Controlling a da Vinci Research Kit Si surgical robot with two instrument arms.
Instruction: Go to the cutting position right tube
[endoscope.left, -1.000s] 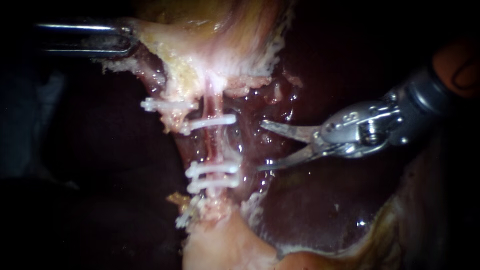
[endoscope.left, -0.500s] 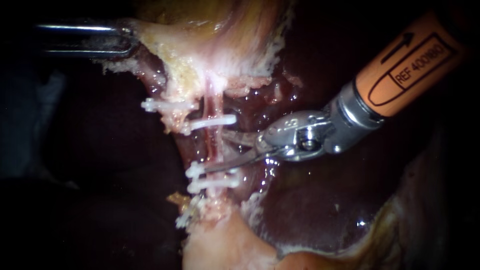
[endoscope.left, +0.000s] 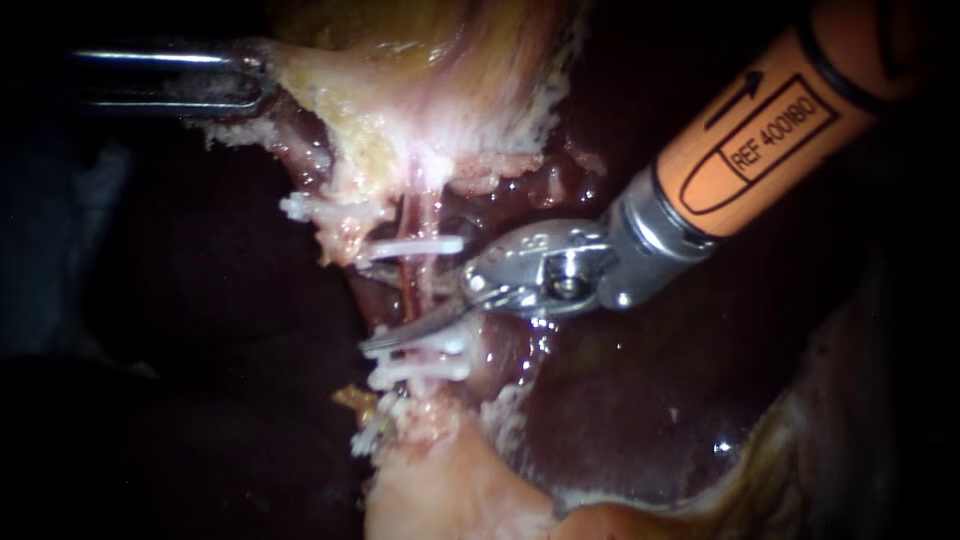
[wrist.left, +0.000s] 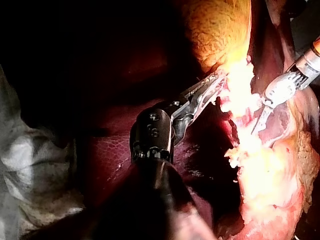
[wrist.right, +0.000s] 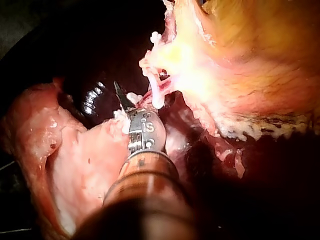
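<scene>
The right tube (endoscope.left: 418, 285), thin and red, runs down between one white clip (endoscope.left: 415, 245) above and two white clips (endoscope.left: 420, 358) below. My right instrument (endoscope.left: 395, 320) comes in from the upper right on an orange shaft. Its blades stand open across the tube in the stretch between the clips. The lower blade lies just above the lower clips; the upper blade is mostly hidden behind the tube. Another clip (endoscope.left: 320, 210) sits on the left tube. My left instrument (endoscope.left: 250, 85) is shut on the pale gallbladder tissue (endoscope.left: 400, 110) at the upper left, also seen in the left wrist view (wrist.left: 210, 87).
Dark liver (endoscope.left: 620, 420) lies below and to the right of the tubes. Pale fatty tissue (endoscope.left: 440, 490) sits under the lower clips. In the right wrist view one blade tip (wrist.right: 120, 95) points past the clips toward the dark liver.
My right instrument has moved left from well clear of the tubes until its open blades straddle the right tube between the clips. The left instrument has held still.
</scene>
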